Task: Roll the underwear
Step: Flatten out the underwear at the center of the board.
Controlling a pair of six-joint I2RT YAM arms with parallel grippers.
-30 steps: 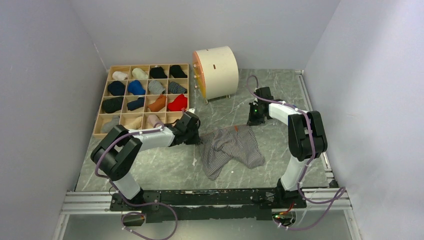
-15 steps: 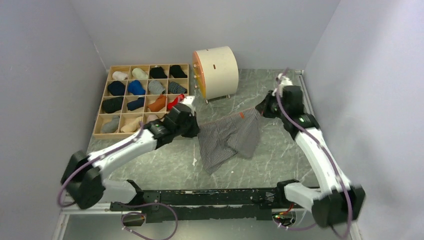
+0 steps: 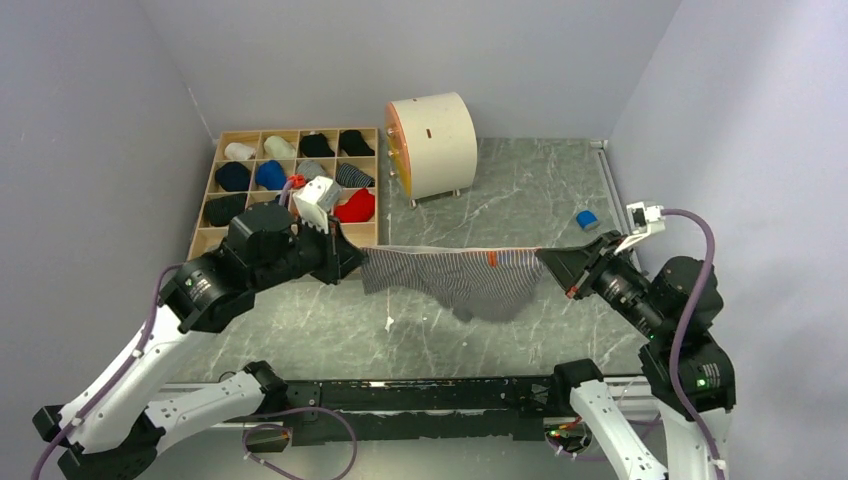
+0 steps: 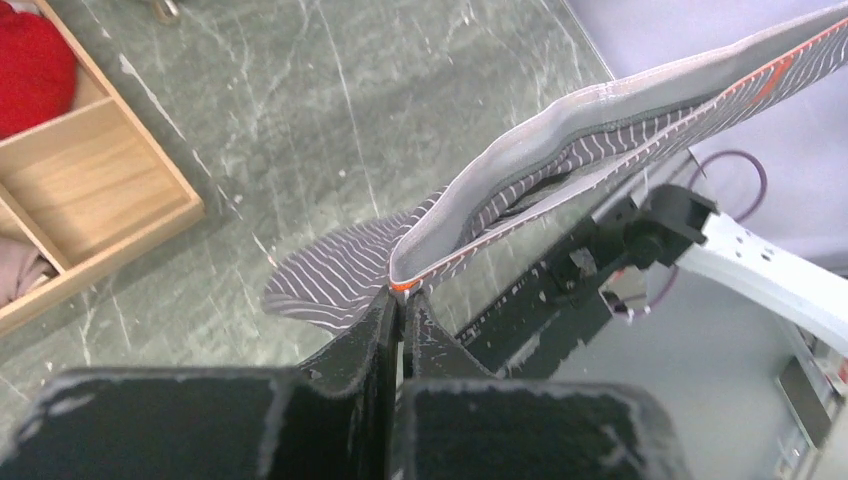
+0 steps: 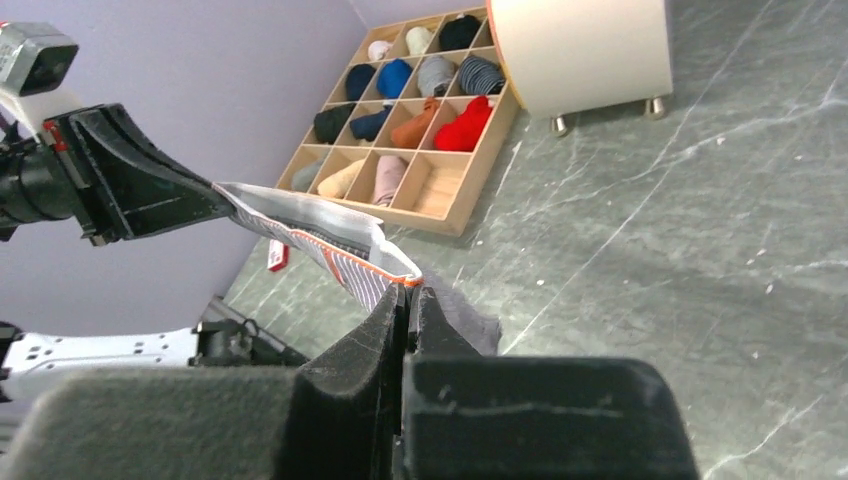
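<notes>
From above, the grey striped underwear (image 3: 470, 275) is thin, soft cloth with fine white lines and an orange-trimmed waistband. It is pulled into a straight band above the middle of the marbled grey-green tabletop (image 3: 520, 180), and its loose lower part sags in folds. The left pincer (image 3: 352, 262) is clamped on the left end of the waistband and the right pincer (image 3: 552, 265) on the right end, so the garment spans the gap between them. A gridded wooden tray (image 3: 210, 225) of rolled cloths sits at the far left corner, with a cream drum (image 3: 432, 145) beside it at the far edge and a small blue block (image 3: 586, 219) near the right edge. Half a second ago the cloth drooped onto the tabletop between lower arms; now both arms have risen and drawn back toward the near edge, the cloth hangs clear, and the block has come into sight. The left wrist view shows that pincer's (image 4: 398, 300) black fingers pressed together on an orange-edged corner of the underwear (image 4: 560, 130), whose ribbed band runs up and away over the tabletop. The right wrist view shows its pincer (image 5: 408, 300) pinched shut on the other corner, the underwear (image 5: 320, 235) stretching off to the left pincer (image 5: 222, 198), with the tray beyond.
</notes>
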